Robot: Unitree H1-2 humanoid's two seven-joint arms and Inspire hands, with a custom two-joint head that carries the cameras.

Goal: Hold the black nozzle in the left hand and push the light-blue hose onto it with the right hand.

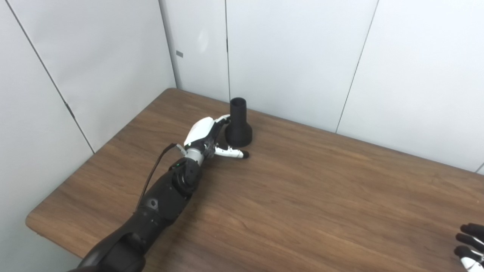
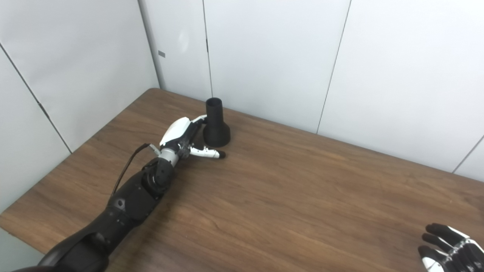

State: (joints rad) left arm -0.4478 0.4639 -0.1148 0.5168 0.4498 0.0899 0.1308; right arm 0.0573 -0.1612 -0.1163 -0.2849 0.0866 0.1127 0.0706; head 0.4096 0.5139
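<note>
The left hand (image 1: 206,138) reaches across the wooden tabletop (image 1: 302,196) with its fingers (image 1: 223,120) spread wide, closed on nothing; the thumb lies flat on the wood, pointing right; the black nozzle (image 1: 238,122) stands upright on its wide base just beyond those fingers, narrow neck up, fingertips at or almost at its side; well apart, at the lower right edge, the right hand (image 2: 448,245) shows dark fingers held apart, holding nothing.
</note>
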